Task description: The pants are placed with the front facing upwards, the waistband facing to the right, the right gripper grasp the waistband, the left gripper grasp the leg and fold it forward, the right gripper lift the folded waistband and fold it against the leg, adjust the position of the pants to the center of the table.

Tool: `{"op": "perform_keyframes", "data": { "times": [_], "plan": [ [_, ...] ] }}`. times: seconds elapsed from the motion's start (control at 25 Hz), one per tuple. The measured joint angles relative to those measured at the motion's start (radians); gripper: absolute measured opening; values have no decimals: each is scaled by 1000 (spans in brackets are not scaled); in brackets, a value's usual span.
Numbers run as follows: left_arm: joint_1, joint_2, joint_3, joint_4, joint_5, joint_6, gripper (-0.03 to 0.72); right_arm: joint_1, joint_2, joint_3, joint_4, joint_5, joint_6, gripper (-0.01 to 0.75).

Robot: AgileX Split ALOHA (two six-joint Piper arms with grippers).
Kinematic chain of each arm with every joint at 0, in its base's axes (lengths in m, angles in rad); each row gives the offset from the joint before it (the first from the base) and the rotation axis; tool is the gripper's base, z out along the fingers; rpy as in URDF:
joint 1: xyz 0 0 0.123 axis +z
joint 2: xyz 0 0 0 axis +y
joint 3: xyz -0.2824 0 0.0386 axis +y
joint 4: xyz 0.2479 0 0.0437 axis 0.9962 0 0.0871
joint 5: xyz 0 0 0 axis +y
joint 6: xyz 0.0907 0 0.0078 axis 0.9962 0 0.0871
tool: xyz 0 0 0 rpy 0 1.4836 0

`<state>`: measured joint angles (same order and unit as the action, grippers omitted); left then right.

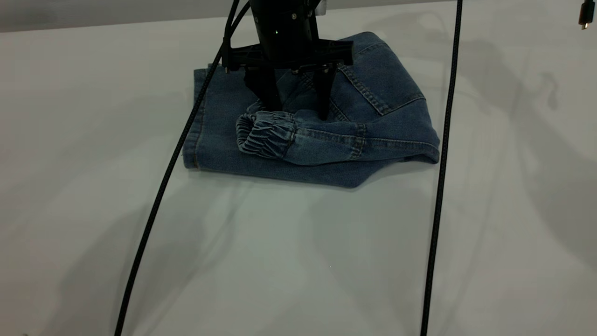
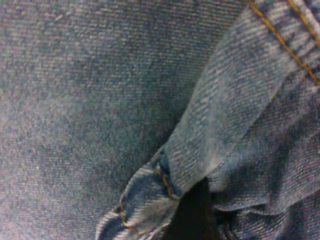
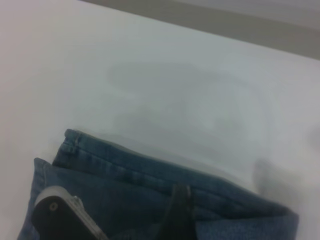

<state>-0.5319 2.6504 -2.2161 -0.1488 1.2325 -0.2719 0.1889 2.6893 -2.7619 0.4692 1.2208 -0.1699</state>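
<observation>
Lying folded on the table (image 1: 298, 256), the pants (image 1: 382, 93) form a compact blue denim bundle. The waistband (image 1: 266, 135), a gathered, ruched band, has been turned over on top of the bundle, and its rounded end faces the exterior view's left.

Directly above and just behind the waistband is the left gripper (image 1: 296, 112), pointing straight down. Its two black fingers (image 1: 268, 95) are spread apart, and both tips touch the denim at the waistband's far edge. The claw is open, with nothing pinched between the fingers.

To the left of the waistband, the leg (image 1: 217, 116) lies flat beneath it and ends in a stitched hem (image 1: 191, 121). To the right of the waistband, a patch pocket (image 1: 387, 79) with stitched edges faces up, and a thick fold runs from the waistband to the bundle's right end.

Two thin black cables hang across the exterior view. One cable (image 1: 158, 196) is left of the waistband. The other cable (image 1: 440, 186) is well to its right, crossing the pants' right end.

The left wrist view is filled with close denim weave and tan stitching, and one dark finger (image 2: 192, 215) sits against a fold.

The right gripper (image 3: 175, 215) is outside the exterior view. Its wrist view shows an edge of the pants with bare table beyond. That claw is open.
</observation>
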Motion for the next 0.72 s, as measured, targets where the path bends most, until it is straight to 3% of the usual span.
{"op": "perform_keyframes", "data": {
  "times": [0.48, 0.72],
  "plan": [
    [-1, -152, 1, 12, -12, 195, 541, 0, 0, -9, -6, 1, 1, 591],
    [-1, -283, 0, 141, -9, 317, 541, 0, -56, -28, -33, 2, -21, 591]
  ]
}}
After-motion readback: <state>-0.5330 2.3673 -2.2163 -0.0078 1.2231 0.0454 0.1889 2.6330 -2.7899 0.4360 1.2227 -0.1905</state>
